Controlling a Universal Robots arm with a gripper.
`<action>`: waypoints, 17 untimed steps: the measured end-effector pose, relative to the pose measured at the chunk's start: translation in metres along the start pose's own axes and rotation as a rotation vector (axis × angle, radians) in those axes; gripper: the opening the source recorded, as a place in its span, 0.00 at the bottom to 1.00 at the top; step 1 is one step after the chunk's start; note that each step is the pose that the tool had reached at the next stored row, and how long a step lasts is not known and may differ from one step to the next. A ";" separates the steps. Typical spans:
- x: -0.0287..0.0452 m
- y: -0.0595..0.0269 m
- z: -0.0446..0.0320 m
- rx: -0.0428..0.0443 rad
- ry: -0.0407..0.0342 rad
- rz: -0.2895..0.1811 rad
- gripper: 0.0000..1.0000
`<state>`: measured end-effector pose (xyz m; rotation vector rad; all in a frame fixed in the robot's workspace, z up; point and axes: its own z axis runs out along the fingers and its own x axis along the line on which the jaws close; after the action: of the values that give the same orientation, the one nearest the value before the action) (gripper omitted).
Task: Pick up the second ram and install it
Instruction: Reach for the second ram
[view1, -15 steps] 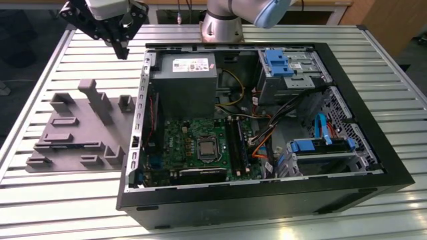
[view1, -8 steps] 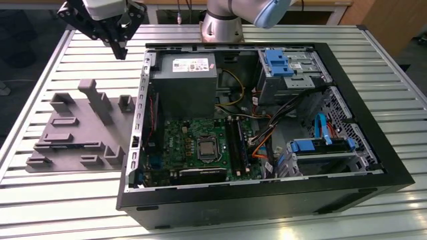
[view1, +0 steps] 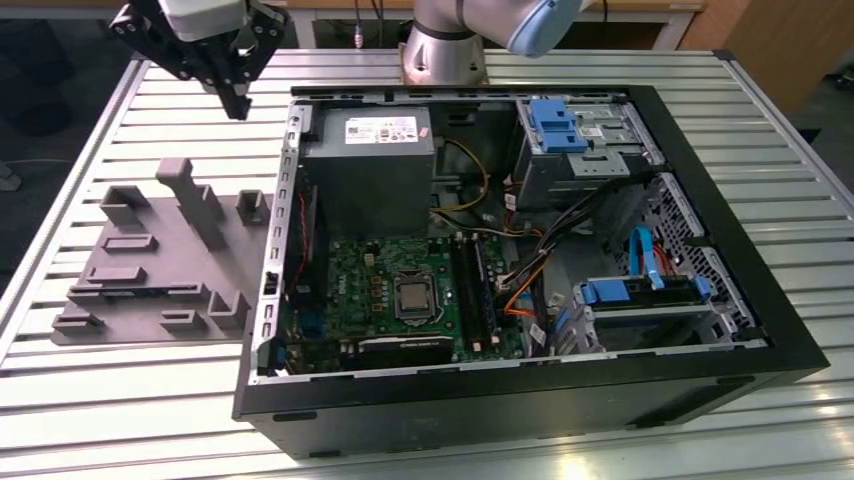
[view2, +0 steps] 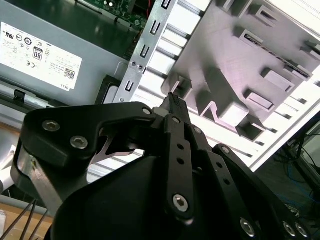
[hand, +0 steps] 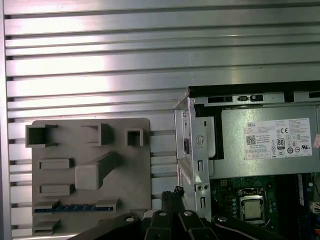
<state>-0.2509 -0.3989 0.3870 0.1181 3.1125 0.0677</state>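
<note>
The second ram is a narrow blue-green stick standing on its long edge in a slot of the grey fixture block, seen in the first wrist view. In the exterior view the ram sits toward the block's near side. My gripper hangs high above the table, behind the fixture block and to the exterior view's left of the open computer case. Its black fingers meet at the tips in both wrist views, with nothing held. The black memory slots lie on the green motherboard.
The case holds a grey power supply, blue drive brackets and loose cables. Raised posts stand on the fixture block. The table is slatted aluminium, and the arm's base stands behind the case.
</note>
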 end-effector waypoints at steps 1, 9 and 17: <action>0.0004 0.0000 0.0000 0.0001 0.0000 0.000 0.13; 0.0030 -0.0002 0.0002 0.0000 0.0000 0.000 0.13; 0.0057 -0.0005 0.0003 0.0001 0.0000 0.000 0.13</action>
<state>-0.2566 -0.3990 0.3865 0.1179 3.1125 0.0676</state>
